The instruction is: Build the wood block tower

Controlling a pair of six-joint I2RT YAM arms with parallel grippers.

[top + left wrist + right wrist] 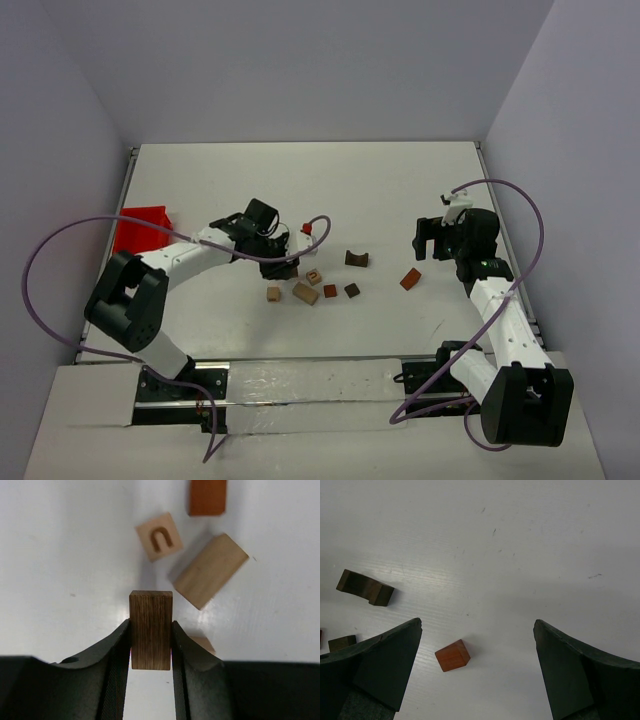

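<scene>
1. No tower stands yet. Every loose block lies scattered on the counter (300,180), so I judge the build is at its very start.
2. The left hand (151,626) is clamped on a dark brown block (151,612), held upright with a finger on each long side. It seems lifted clear of the counter, though I cannot be sure.
3. The right hand (477,625) hangs wide open and holds nothing. A reddish-brown cube (452,655) lies below it, nearer one finger than the other.
4. The step in hand looks like carrying the dark brown block to a base.
5. The long tan block (210,570), lying flat just ahead, seems the broadest footing. The next move calls for centring the held block over it, squaring it, lowering gently and only then letting go.
6. In the way: a tan cube (159,536) marked with a U sits just beside that long block and could be knocked. A small tan piece (202,642) is half hidden under a left finger.
7. Further off:
   - another reddish-brown block (207,496) at the edge of the left wrist view;
   - an arched dark block (365,587) and a small dark block (341,642), well apart from the right hand;
   - a red bin (143,228) at the counter's far left.
</scene>
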